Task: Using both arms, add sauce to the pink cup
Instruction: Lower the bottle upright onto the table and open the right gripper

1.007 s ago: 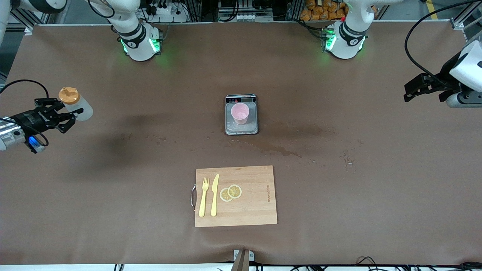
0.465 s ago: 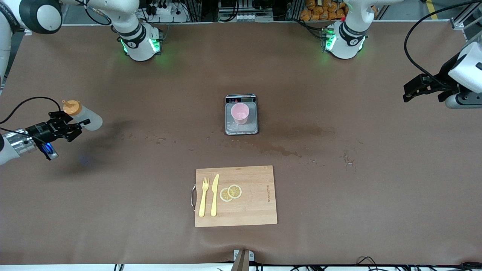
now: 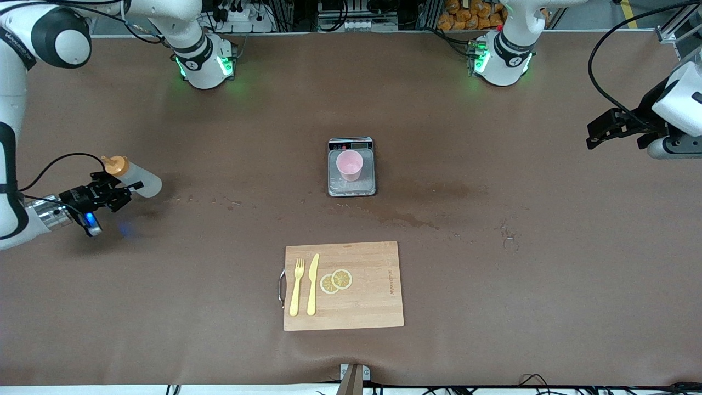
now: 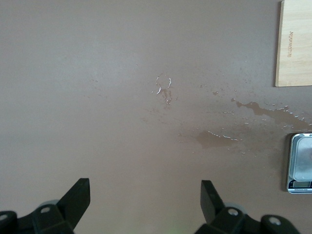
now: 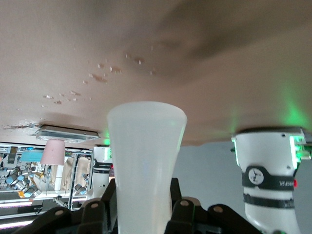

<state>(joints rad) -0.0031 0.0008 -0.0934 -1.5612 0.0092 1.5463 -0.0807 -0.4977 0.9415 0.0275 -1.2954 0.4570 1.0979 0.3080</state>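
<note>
Right claw has the sauce bottle pinched around its body, up in the air over the right arm's end of the desk. The bottle is roughly upright, orange cap up and its base down toward the desk. In the right wrist view the bottle's pale body sits snug between the fingers.

The pink cup stands upright on a small kitchen scale in the middle of the desk, well apart from the bottle. So the whole thing comes down to this: the cup lies straight along the desk from the claw, toward the left arm's end, and the nozzle isn't aimed at it. My guess is the bottle needs carrying over the rim and turning nozzle-down before any squeeze.

Left claw hangs wide and empty over the left arm's end of the desk, waiting. Neither arm looks clearly closer to the cup.

Nothing blocks the way. A cutting board with a fork, knife and lemon slices lies nearer the camera than the scale, out of the way. There are wet stains on the desk near the scale too.
</note>
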